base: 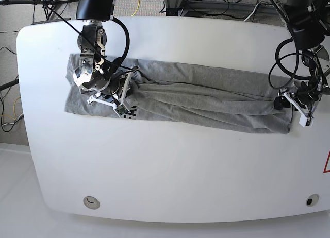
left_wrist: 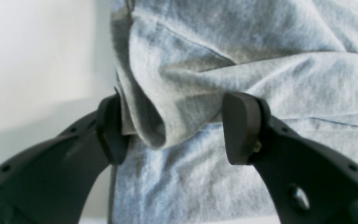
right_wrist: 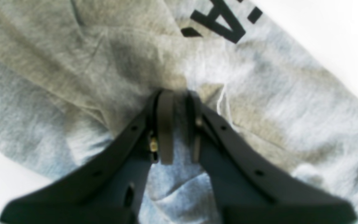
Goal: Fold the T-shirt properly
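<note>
Pincers come first: our left one (left_wrist: pixel 174 129) is wide, around the shirt's (left_wrist: pixel 191 105) bunched corner; our right one (right_wrist: pixel 179 127) looks narrow, over the shirt's other half. We should pinch just the top layer and pull both ends evenly.

It looks like a robotics lab or workshop. Two mounted robot arms (base: pixel 95 57) reach over a plain white bench (base: pixel 154 176), with loose cables (base: pixel 216 13) behind.

Bright, washed-out white in the wrist views, soft shadow at left wrist, perhaps slight motion blur
</note>
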Controlling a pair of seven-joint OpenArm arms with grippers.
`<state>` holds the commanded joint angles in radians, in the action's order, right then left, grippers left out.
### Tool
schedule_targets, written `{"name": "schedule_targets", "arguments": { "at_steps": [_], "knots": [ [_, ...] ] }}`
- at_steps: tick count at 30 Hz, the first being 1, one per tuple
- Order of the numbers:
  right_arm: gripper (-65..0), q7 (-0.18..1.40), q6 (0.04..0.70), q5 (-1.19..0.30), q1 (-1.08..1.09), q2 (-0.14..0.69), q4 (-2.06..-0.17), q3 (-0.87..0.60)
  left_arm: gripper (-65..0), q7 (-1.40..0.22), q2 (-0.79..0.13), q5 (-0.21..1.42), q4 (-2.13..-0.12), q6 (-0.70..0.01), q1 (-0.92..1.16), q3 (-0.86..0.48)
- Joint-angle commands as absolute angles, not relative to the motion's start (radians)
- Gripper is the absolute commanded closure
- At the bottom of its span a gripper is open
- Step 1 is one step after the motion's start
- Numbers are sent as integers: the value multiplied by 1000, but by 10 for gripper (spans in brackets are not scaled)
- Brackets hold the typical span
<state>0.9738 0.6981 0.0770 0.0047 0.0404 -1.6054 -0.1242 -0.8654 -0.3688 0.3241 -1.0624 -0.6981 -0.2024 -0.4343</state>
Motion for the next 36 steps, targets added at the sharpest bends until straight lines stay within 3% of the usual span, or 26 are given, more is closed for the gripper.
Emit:
{"name": "schedule_targets", "arguments": {
  "at_steps": [4,6,12,24,26,32,36],
  "knots": [
    [-86,973,698,79,6,41,-1605,-124,-182,-883,-370,327,-1060,-698,-207,-421],
    [-86,974,698,79,6,40,-1605,-124,-178,-884,-372,329,-1059,-698,-209,-413],
    [-84,979,698,79,9,40,-1603,-118,-366,-860,-376,326,-1054,-698,-214,-392],
    [-85,988,698,75,11,39,-1614,-119,-381,-859,-378,288,-1045,-698,-221,-439],
    [-82,986,698,69,12,38,-1613,-121,-414,-849,-377,302,-1044,-698,-218,-438],
    [-80,987,698,65,13,38,-1611,-121,-374,-844,-375,307,-1047,-698,-216,-429],
    [-80,990,698,63,12,38,-1609,-121,-274,-839,-371,310,-1054,-698,-212,-416]
  ]
}}
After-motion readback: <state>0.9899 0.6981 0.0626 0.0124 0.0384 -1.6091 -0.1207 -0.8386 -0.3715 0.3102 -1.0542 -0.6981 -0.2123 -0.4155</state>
